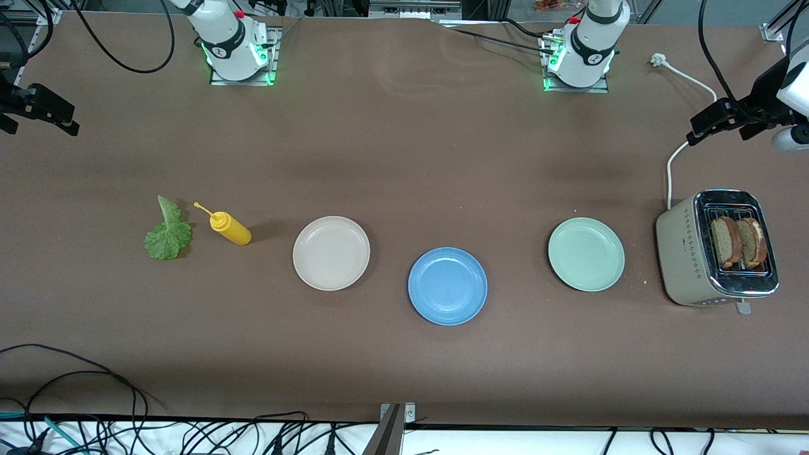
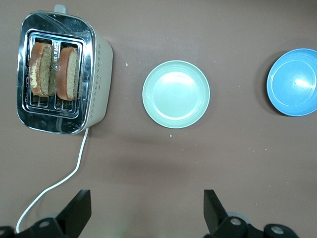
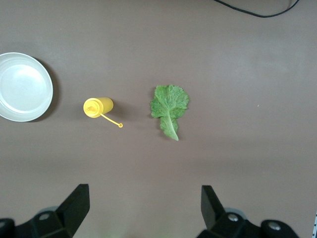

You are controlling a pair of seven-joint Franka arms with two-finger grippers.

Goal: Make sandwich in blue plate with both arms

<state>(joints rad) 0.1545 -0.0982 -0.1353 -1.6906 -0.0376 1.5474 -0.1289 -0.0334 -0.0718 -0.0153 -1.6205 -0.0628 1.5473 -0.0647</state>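
Toaster (image 1: 695,259) holding bread slices (image 1: 738,241), mustard bottle (image 1: 231,229) beside lettuce (image 1: 167,235), both end effectors wide open, empty.

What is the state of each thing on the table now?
Blue plate: bare.
Beige-white plate: bare.
Mint-green plate: bare.
Toaster: two bread slices upright in its slots.
Lettuce leaf: flat on the table.
Yellow bottle: cap open.
Left claw: open, high above the table.
Right claw: open, high above the table.
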